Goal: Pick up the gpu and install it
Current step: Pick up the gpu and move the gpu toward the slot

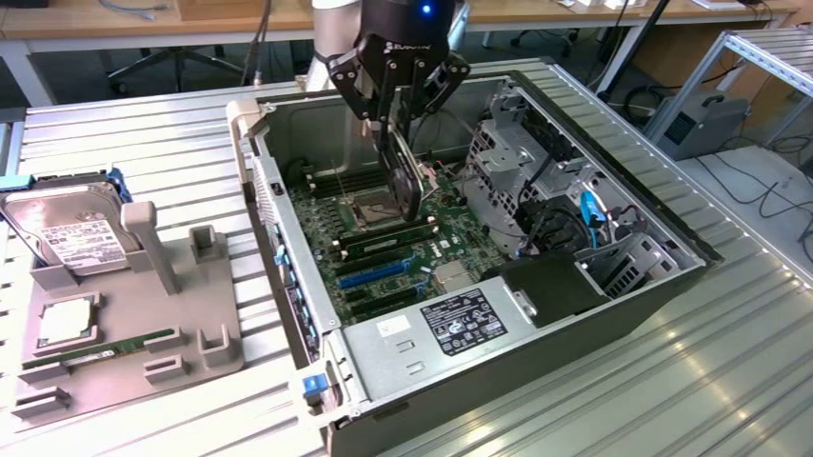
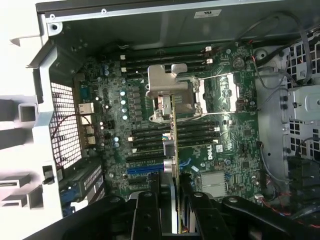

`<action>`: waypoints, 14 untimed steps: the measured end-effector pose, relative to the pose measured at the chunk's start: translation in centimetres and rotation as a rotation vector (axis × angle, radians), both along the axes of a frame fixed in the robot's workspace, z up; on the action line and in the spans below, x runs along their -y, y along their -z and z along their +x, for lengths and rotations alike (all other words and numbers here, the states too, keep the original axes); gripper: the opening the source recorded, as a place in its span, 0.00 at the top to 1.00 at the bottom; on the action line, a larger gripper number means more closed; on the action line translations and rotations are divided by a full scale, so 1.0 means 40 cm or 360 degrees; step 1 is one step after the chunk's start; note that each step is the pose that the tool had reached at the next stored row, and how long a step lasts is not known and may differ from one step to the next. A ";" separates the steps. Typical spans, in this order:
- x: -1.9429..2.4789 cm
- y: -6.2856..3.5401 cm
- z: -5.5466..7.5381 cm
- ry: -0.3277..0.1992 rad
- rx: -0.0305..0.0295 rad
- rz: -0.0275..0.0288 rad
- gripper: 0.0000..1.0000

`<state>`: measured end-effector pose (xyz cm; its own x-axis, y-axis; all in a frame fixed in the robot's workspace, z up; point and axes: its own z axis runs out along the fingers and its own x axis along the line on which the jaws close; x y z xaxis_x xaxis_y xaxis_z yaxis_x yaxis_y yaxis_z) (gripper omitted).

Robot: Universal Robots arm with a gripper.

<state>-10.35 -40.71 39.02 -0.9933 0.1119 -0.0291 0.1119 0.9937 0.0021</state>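
My gripper (image 1: 391, 122) hangs over the open computer case (image 1: 635, 305), shut on the gpu (image 1: 406, 181). The slim black card hangs edge-down from the fingers, its lower end just above the motherboard (image 1: 439, 249) near the processor socket. In the wrist view the gpu (image 2: 175, 150) runs as a thin line from between my fingers (image 2: 148, 212), with its silver end bracket (image 2: 170, 85) at the far end over the socket. My gripper (image 2: 172, 202) sits above the memory slots by the processor socket. Whether the card touches the board I cannot tell.
A grey holder tray (image 1: 128, 371) lies at the exterior view's left with a silver hard drive (image 1: 70, 233), a green memory stick (image 1: 114, 347) and a square chip (image 1: 61, 326). Inside the case stand a drive cage (image 1: 508, 162), cables and a labelled power supply (image 1: 464, 326).
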 end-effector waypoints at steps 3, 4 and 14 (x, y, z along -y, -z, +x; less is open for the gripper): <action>0.000 0.004 0.007 0.0000 0.00000 -0.00003 0.73; 0.000 0.005 0.009 0.0000 0.00000 -0.00003 0.73; 0.000 0.019 0.038 0.0000 0.00000 -0.00007 0.73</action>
<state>-8.82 -40.71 38.25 -0.9933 0.1119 -0.0291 0.1119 0.9937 0.0017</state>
